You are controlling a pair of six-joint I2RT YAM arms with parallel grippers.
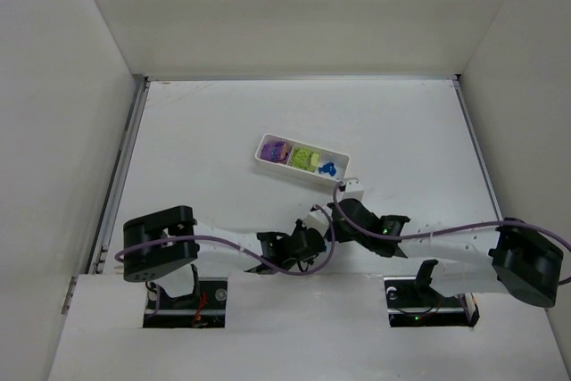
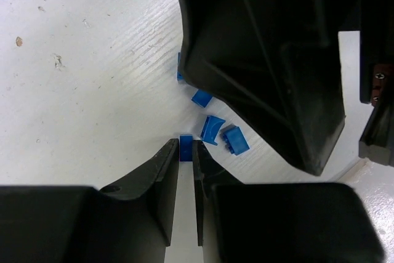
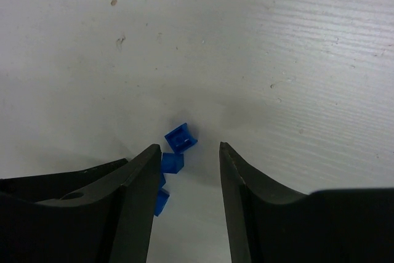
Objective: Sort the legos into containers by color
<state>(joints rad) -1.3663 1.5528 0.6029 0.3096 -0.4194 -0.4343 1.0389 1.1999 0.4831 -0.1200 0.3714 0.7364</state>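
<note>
Blue lego (image 2: 186,147) sits pinched in the left jaws; right jaws stand open, empty, by more blue legos (image 3: 180,138).

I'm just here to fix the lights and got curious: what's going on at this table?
Two robot arms are sorting small bricks by colour into a white tray. Purple bricks, yellow-green bricks and some blue pieces already lie in separate compartments. A few tiny blue pieces lie loose on the table by the arms. The left gripper appears to pinch one blue piece at its fingertips; the right gripper hangs open over others close by.
</note>
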